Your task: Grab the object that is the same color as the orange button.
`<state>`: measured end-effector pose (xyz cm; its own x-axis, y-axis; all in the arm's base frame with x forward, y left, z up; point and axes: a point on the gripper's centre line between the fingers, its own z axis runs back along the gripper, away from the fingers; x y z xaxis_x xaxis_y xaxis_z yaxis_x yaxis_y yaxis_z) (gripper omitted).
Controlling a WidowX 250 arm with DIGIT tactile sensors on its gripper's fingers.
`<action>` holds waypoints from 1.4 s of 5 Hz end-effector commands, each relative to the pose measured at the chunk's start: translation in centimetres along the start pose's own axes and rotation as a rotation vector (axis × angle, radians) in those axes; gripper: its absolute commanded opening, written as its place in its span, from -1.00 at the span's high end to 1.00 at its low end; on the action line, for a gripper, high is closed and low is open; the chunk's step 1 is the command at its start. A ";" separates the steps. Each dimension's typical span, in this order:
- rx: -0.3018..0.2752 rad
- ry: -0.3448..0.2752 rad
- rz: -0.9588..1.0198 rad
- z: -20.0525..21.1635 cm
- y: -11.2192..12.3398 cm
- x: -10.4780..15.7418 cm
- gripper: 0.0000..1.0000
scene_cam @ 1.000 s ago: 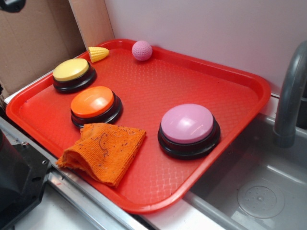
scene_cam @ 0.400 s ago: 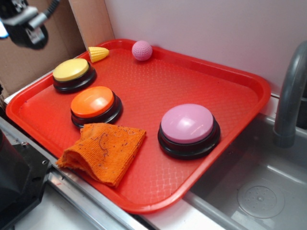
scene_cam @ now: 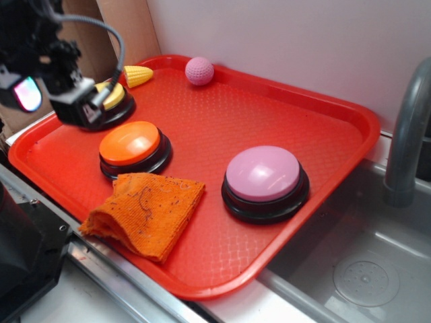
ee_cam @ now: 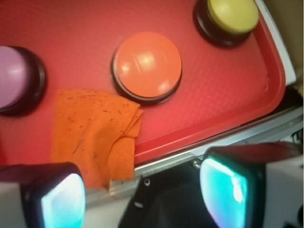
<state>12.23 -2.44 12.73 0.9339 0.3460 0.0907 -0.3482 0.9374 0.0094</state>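
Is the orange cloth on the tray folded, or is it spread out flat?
Folded. The orange cloth shows doubled layers along its left edge in the exterior view, and the wrist view shows one flap lying over another. It overhangs the red tray rim.

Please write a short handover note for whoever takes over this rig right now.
End effector: open and empty, in the air over the tray's left side, in front of the yellow dome button.
Folded orange terry cloth rag: on the red plastic tray, its near corner hanging over the front rim, touching the glossy orange dome button.
Done: nothing grasped.
Left: move over the rag, descend, close, lift.
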 end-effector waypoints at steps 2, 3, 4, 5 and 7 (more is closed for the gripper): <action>-0.087 -0.048 0.137 -7.6 -1.0 0.9 -1.00; -0.126 -0.055 0.131 -9.6 -1.5 1.0 -1.00; -0.143 -0.062 0.133 -10.4 -1.8 1.1 -1.00; -0.146 -0.062 0.139 -10.9 -1.8 1.2 -1.00; -0.132 -0.067 0.164 -11.1 -2.0 1.3 1.00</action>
<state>14.45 -3.26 1.51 0.8574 0.4975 0.1320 -0.4827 0.8662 -0.1293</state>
